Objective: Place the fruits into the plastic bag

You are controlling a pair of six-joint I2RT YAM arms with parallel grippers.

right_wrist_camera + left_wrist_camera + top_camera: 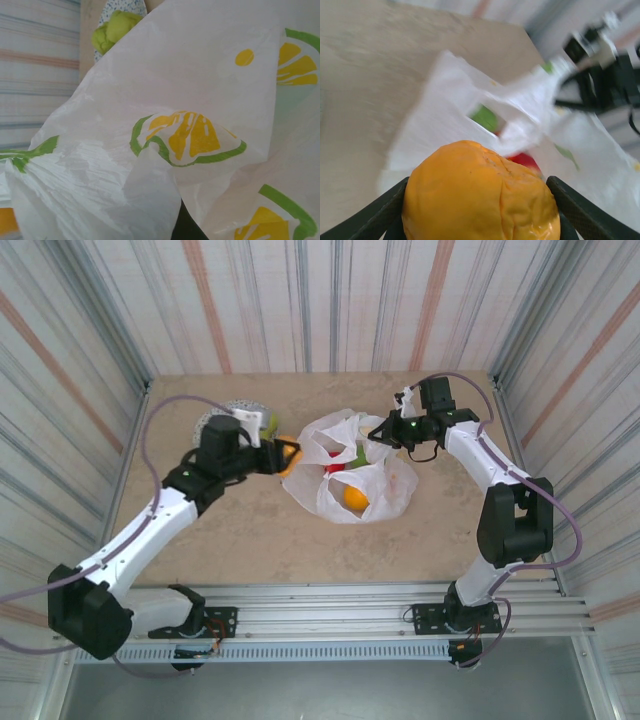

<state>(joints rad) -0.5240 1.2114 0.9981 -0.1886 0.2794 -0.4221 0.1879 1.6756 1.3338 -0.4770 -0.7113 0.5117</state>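
Left pincer point(283, 456): clamped on an orange fruit point(479, 195), which we hold just beside the plastic bag point(325, 498), mid-tabletop point(250, 540), for dropping in. Right pincer point(385, 432): pinched together on the bag's far rim, apparently to prop its mouth open for us.

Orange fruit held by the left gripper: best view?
Left wrist: the orange fruit sits close and large between the fingers, skin wrinkles clear. Top external: a small orange patch beside the plastic bag. Right wrist: an orange sliver bottom left, perhaps it.
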